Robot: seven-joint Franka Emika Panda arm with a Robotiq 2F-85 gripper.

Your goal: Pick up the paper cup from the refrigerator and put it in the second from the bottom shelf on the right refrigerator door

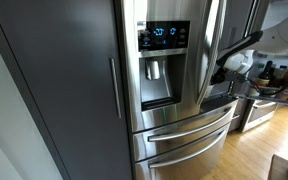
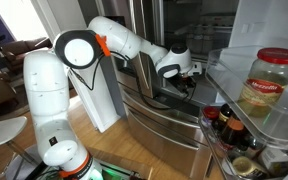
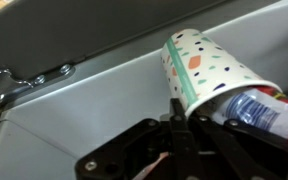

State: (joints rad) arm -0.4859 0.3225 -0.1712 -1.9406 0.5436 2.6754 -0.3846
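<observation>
Wrist view, nearest item: gripper (image 3: 174, 125), black, entering from the lower edge, fingers drawn narrow and pinched on the wall of the paper cup (image 3: 206, 68).
- Paper cup: pale, speckled with small coloured dots and a green band. It is held tilted, narrow base to the upper left, wide rim to the lower right.
- Plastic packet: clear, blue and red print, sticking out of the cup's open mouth at the right edge.
- Grey inner wall (image 3: 84, 110): plain, sloping behind the cup. A metal bracket (image 3: 34, 78) with screws sits on it at the left.

Exterior views, near ground:
- Right refrigerator door (image 2: 274, 20): swung open, pale inner side facing the camera, shelves stocked.
- Jar (image 2: 269, 85): red lid, yellowish contents, standing upright on an upper door shelf.
- Dark bottles (image 2: 229, 125): clustered upright on the door shelf below the jar.

Middle ground:
- Arm (image 2: 124, 42): white with an orange ring at one joint, rising from its base at the left and reaching right into the open compartment. The claw end lies inside, above the drawers (image 2: 159, 115).

Far ground:
- Refrigerator (image 1: 174, 110): stainless steel, two wide drawers with bar handles.
- Dispenser panel (image 1: 164, 36): blue-lit, on the closed door.
- Dark grey cabinet (image 1: 64, 80): directly beside that door.
</observation>
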